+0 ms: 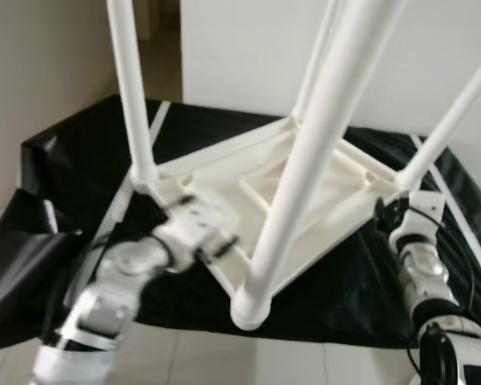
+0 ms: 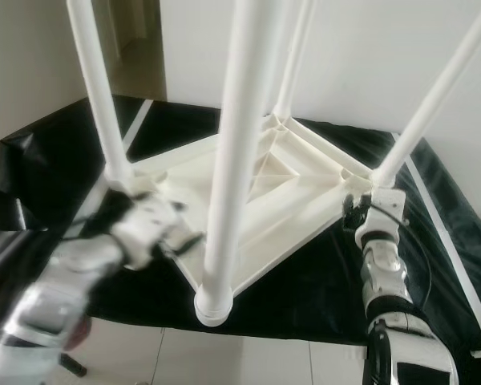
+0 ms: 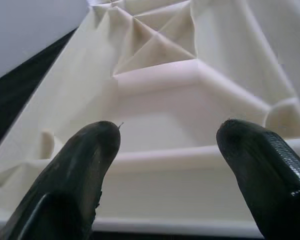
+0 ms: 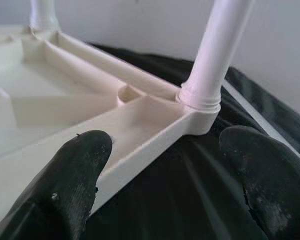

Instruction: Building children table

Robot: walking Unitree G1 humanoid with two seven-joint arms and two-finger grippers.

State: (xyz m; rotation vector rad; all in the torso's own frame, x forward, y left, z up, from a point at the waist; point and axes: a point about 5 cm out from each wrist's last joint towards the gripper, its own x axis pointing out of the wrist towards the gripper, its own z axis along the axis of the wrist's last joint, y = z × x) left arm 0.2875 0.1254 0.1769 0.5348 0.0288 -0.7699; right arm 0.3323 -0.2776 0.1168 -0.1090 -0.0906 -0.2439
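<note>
Black plastic sheet under upturned ribbed white table, round tube legs; both grippers' jaws apart, empty

It looked like a room in a home. Plain white walls rose behind a black plastic sheet spread over a work table, and pale floor tiles showed at the sheet's near edge. Beyond the sheet's far left corner an opening led onto a warmer-lit passage. On the sheet lay an upturned white children table, its legs standing up, a household piece.
</note>
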